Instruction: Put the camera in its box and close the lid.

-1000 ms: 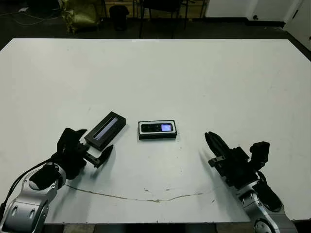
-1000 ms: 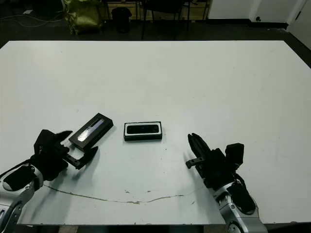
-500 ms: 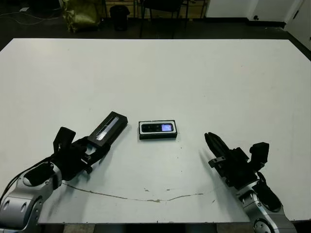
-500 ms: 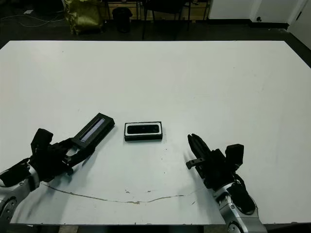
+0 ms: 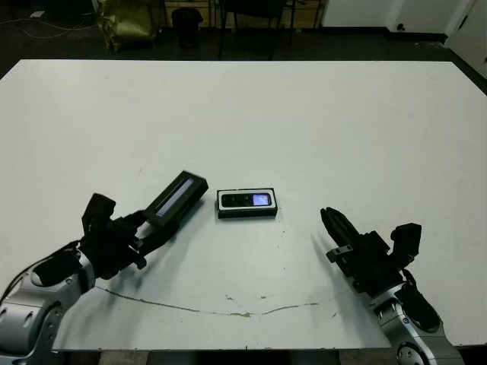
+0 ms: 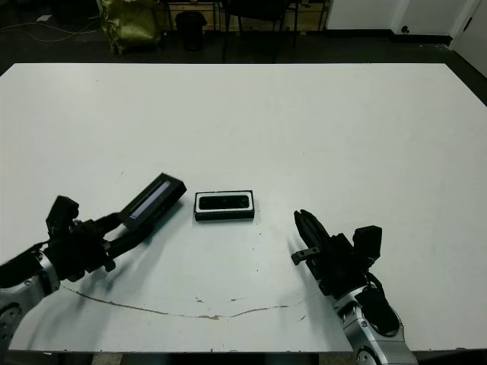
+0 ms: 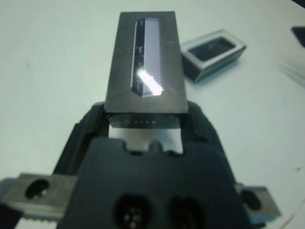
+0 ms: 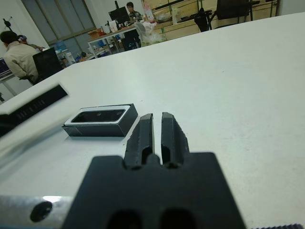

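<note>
**Count of things on and around the worktop**

One white worktop (image 5: 319, 114) carries the scene. On it sits one box (image 5: 246, 204), and inside that box lies one camera (image 5: 245, 200), showing one small bluish screen. There is one lid (image 5: 176, 198) with one greyish stripe along its top. Two end effectors are in view: one left end effector (image 5: 141, 232) and one right end effector (image 5: 332, 228), each with two black fingers. Beyond the worktop, the right wrist view shows three people (image 8: 18, 52) at desks in the background.
</note>
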Controlling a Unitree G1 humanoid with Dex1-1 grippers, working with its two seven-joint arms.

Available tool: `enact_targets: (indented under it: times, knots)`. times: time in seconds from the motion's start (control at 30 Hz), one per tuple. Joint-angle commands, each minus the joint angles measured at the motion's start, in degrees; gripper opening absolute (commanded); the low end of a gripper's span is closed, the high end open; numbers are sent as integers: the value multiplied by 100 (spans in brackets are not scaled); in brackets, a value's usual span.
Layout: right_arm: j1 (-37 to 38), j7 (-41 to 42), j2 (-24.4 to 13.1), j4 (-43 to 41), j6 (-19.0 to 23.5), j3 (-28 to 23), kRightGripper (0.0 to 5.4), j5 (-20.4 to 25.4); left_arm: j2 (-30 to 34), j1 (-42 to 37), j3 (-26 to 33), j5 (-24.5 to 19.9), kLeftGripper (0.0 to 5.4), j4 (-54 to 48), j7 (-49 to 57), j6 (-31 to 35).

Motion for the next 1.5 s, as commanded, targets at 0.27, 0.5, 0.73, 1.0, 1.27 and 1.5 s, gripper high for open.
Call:
enact_targets:
  times: [0.27,0.5,0.73,1.0,1.27,1.5]
  knots:
    - [144,-155,-6,-54,149,33,0,-83,951,-1203,-53,-272,237,71,-971,16]
    - [144,-211,7,-23,127,52,0,-169,1251,-2083,-698,167,237,684,-1677,-435]
    - [110,-129,15,59,99,40,0,-108,1252,-3157,-1568,717,237,1557,-2535,-810]
    - [68,-111,-17,227,-13,44,0,-247,752,-3971,-2287,1258,237,2520,-2937,-1193]
    - [39,-122,1,276,7,19,0,-258,297,-4324,-2645,1648,237,3292,-3197,-1636]
    - [47,-184,-26,186,138,41,0,-281,58,-4515,-2819,1852,237,3754,-3466,-1754]
